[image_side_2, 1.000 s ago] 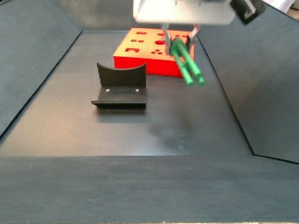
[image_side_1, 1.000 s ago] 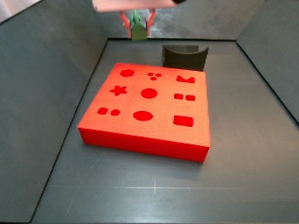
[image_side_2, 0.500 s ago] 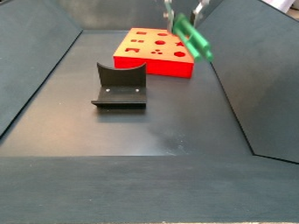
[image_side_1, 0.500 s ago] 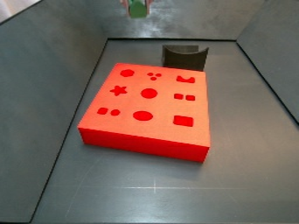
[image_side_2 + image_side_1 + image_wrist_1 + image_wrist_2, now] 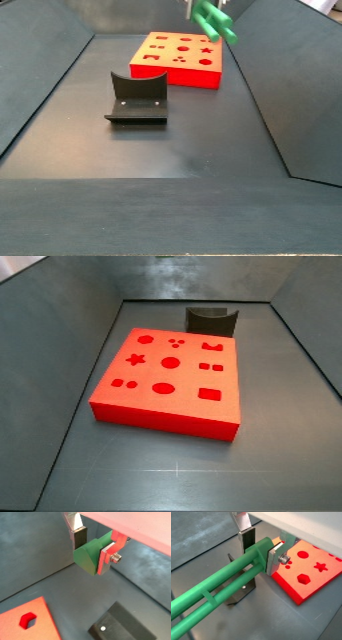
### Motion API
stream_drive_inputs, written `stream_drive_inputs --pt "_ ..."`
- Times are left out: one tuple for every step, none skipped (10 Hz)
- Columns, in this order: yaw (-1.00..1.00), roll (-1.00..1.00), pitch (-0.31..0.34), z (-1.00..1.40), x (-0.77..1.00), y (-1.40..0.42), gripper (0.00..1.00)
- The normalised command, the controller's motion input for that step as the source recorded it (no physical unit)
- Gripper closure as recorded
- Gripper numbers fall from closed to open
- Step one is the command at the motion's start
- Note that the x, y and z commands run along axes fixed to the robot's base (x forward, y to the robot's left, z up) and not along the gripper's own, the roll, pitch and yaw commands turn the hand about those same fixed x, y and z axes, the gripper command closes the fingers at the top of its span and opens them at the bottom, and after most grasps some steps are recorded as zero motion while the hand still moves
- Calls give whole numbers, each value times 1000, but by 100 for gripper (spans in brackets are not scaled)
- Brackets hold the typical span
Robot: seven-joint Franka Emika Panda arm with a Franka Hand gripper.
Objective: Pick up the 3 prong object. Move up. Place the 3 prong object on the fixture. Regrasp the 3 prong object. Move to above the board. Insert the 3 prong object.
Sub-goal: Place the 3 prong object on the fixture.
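Green plastic 3 prong object (image 5: 218, 592) sits clamped in the silver-fingered gripper (image 5: 261, 552) (top of frame) above the grey floor (image 5: 174, 140).

gripper (image 5: 209, 3) at top edge, gripping 3 prong object (image 5: 213, 20) above board (image 5: 178, 58); fixture (image 5: 138, 97) nearer.

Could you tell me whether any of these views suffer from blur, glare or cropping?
In a side view the 3 prong object looks soft, cropped at the top edge along with the gripper; in a wrist view it is sharp; the board is evenly lit.
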Motion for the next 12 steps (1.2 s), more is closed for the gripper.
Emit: stream_drive_inputs --pt "-37 244 217 144 1000 148 100" --pt "3 188 192 122 1000 126 100" --pt "24 155 174 105 1000 108 100" --pt "38 129 154 73 1000 85 100" --pt "43 120 142 61 1000 73 100" --pt "46 111 140 44 1000 55 100" --pt "47 109 143 39 1000 48 100" --pt "44 108 138 21 1000 33 100" --pt "43 109 136 15 963 25 100" --pt "43 112 141 11 852 13 100" --pt "41 115 141 2 745 1 100" --pt "-20 -1000 36 -534 851 -735 100"
